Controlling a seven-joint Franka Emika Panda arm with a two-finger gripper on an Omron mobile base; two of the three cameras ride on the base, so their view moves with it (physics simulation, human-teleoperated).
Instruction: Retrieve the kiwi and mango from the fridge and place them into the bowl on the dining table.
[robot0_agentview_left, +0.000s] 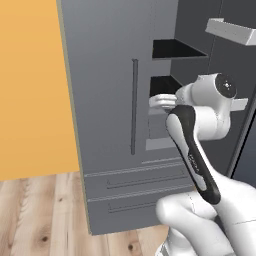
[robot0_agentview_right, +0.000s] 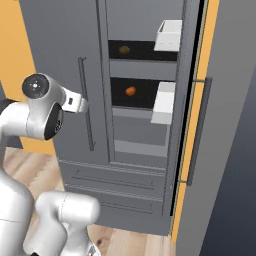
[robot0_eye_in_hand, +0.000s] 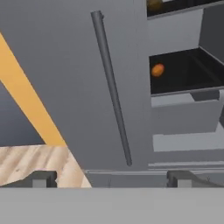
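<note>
The fingers are sitting wide apart, holding nothing, facing the fridge door. The mango is resting up and to their right on a black shelf; the kiwi, probably, is lying one shelf higher.

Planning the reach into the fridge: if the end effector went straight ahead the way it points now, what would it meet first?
Probably the fridge's closed left door, near its long bar handle, not the open shelves. In the hand view the mango sits off to the right, so the end effector is not lined up with it. Depth is uncertain.
</note>
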